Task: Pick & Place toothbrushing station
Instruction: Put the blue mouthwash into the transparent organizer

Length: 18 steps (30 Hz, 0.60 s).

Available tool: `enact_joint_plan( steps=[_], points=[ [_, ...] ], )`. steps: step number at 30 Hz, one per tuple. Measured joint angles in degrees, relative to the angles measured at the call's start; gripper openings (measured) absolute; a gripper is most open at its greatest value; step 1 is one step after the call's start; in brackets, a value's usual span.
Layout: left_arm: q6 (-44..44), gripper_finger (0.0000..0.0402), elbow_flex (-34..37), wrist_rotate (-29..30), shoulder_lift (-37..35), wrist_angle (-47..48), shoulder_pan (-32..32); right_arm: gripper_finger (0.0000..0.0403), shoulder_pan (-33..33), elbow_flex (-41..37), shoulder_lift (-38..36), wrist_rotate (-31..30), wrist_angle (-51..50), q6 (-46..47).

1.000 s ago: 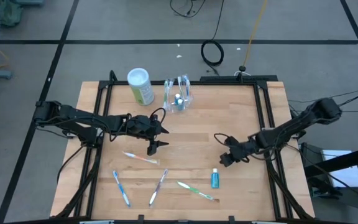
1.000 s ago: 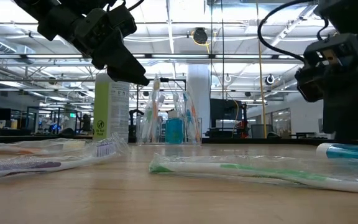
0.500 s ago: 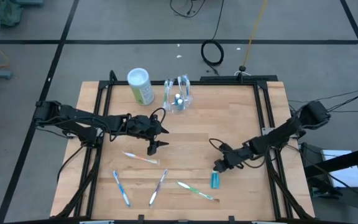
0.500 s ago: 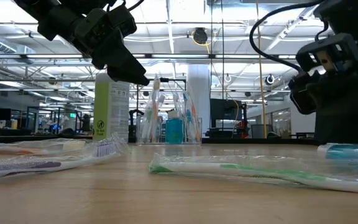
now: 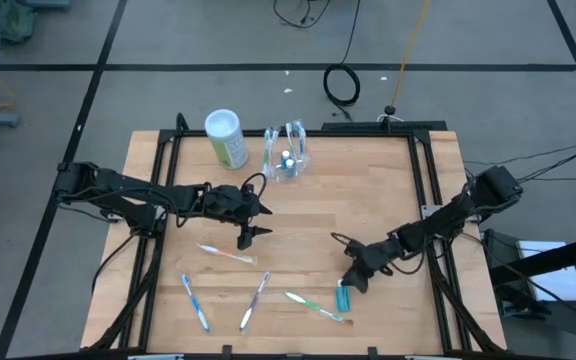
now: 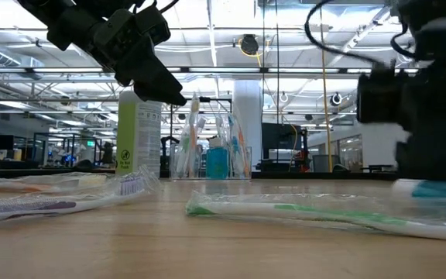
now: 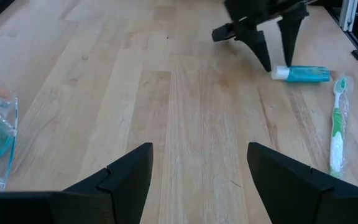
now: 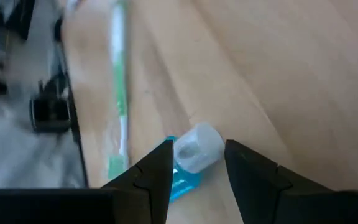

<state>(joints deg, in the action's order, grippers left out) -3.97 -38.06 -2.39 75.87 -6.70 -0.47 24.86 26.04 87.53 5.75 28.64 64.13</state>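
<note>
The clear plastic holder (image 5: 288, 155) stands upright at the table's far middle, with brushes and a blue tube in it; it also shows in the low view (image 6: 211, 159). My left gripper (image 5: 256, 222) hovers open and empty over the table's middle left. My right gripper (image 5: 352, 281) is open and low over a small blue toothpaste tube (image 5: 344, 295) lying flat near the front. Its fingers stand on either side of the tube's white cap (image 8: 197, 148). My right gripper's fingers (image 8: 157, 169) come down slanting from above on either side of the tube's white cap (image 8: 199, 149). I cannot tell whether they touch it. The tube lies flat on the table.
A green canister (image 5: 226, 138) with a white lid stands left of the holder. Several wrapped toothbrushes lie near the front: one orange-tipped (image 5: 225, 254), a blue one (image 5: 195, 302), a purple one (image 5: 254, 302) and a green one (image 5: 315, 306) just beside the tube.
My right gripper has gone toward the table's near edge and a little left, and down onto the toothpaste tube, so that its fingers now stand around the cap. The tube has slid a little toward the table's near edge.
</note>
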Motion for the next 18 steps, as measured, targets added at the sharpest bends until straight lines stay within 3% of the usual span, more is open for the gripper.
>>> enact_joint_plan(
  steps=[5, 11, 14, 18],
  points=[
    [0.0, 0.0267, 0.0, 0.0, 0.0, 0.0, 0.0, 0.0139, 0.0, 0.0, -1.2, 0.4, 6.6, -20.9],
    [0.1, 0.0267, 0.0, 0.0, 0.0, 0.0, 0.0, 0.0139, 0.0, 0.0, -2.0, 0.3, 6.6, -47.0],
    [0.2, 0.0267, 0.0, 0.0, 0.0, 0.0, 0.0, 0.0139, -0.1, 0.0, -2.0, 0.1, 6.5, -53.5],
    [0.5, 0.0267, 0.0, 0.0, 0.0, 0.0, 0.0, 0.0139, -0.4, 0.0, -2.0, 0.2, 6.8, -53.1]
  ],
)
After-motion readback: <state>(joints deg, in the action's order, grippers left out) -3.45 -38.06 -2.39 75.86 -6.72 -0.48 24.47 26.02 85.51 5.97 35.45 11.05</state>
